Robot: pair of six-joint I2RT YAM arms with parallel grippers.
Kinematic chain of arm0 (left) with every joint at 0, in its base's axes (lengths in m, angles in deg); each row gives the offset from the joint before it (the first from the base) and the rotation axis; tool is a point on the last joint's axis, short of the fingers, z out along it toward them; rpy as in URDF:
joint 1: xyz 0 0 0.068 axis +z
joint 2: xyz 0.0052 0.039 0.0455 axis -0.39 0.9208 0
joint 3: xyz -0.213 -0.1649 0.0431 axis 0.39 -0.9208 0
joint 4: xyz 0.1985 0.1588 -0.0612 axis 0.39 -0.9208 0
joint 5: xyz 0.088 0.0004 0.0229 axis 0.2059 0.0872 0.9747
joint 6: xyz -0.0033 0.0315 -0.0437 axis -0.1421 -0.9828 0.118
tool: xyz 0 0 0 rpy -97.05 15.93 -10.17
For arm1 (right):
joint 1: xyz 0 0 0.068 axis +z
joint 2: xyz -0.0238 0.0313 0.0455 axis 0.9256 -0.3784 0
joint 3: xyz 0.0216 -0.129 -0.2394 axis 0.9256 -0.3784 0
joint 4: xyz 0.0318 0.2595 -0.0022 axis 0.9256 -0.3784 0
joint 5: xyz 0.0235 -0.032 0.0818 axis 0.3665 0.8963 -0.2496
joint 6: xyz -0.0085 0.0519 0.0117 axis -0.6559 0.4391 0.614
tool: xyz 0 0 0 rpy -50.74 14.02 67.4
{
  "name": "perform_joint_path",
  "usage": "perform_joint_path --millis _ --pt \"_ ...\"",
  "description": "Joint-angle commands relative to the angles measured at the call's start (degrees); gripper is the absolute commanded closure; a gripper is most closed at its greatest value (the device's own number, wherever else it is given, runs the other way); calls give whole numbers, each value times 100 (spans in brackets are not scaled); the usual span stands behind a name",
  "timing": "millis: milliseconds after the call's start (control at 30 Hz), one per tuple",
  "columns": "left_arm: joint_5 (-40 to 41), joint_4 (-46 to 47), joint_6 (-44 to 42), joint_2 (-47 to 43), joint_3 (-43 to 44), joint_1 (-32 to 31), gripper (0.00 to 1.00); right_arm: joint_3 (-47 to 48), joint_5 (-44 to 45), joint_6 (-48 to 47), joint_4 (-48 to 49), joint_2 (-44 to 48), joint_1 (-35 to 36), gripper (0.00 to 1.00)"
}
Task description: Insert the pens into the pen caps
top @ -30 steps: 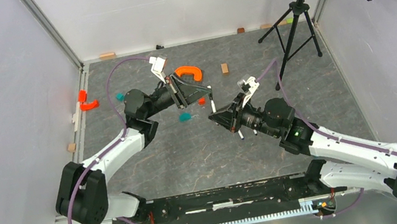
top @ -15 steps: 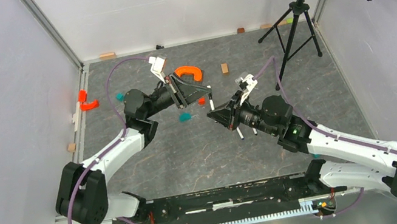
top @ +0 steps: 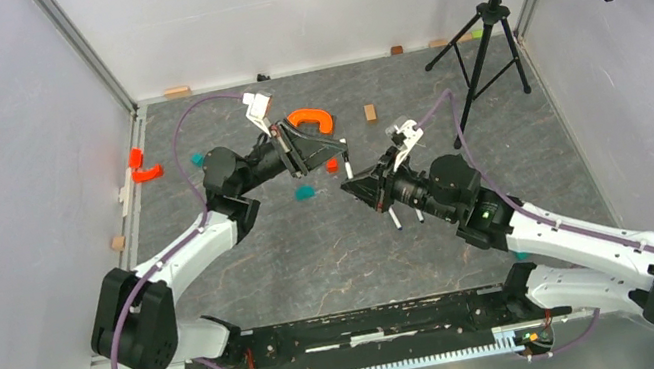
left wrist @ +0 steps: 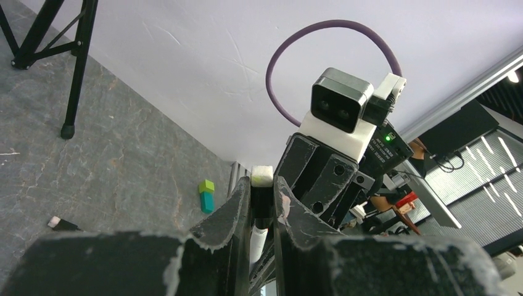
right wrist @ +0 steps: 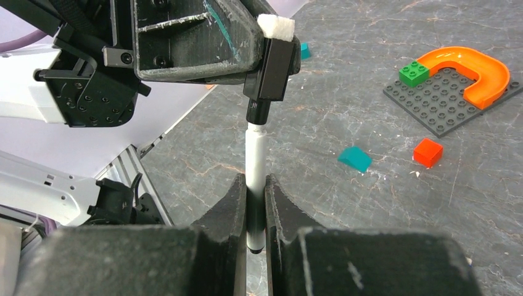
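My left gripper (top: 344, 153) is shut on a black pen cap (right wrist: 274, 68) with a white end; the cap also shows between the fingers in the left wrist view (left wrist: 261, 198). My right gripper (top: 356, 185) is shut on a white pen (right wrist: 255, 154), held upright in line with the cap. The pen's upper end sits in the cap's open mouth. The pen shows below the cap in the left wrist view (left wrist: 258, 239). Two more white pens (top: 395, 219) lie on the floor, partly hidden by my right arm. Another black cap (left wrist: 61, 223) lies on the floor.
A grey baseplate (right wrist: 432, 105) with an orange arch (right wrist: 475, 74) lies behind the grippers, with a red brick (right wrist: 428, 152) and a teal brick (right wrist: 354, 158) near it. A black tripod (top: 481, 46) stands at the back right. Small blocks lie along the walls.
My right gripper has edged up and left toward the left gripper, bringing the pen closer into the cap. The left arm has stayed nearly still.
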Motion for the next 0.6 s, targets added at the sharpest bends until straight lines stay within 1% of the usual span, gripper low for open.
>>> perform_joint_path --millis 0,200,300,400,500,567 --pt "-37 91 -271 -191 -3 -8 98 479 184 -182 247 -3 19 100" --pt "-11 -7 -332 -205 6 -9 98 712 255 -176 233 -104 24 100" --pt "-2 -51 -379 -222 10 -17 98 1033 516 -72 -120 -249 24 100" --pt "60 -335 -562 -283 32 -12 98 1473 772 -9 -667 -471 23 100" --pt "140 -596 -706 -342 57 -16 98 1652 858 -26 -825 -566 24 100" --pt "282 -1149 -956 -385 151 -20 98 1725 912 -93 -863 -586 21 100"
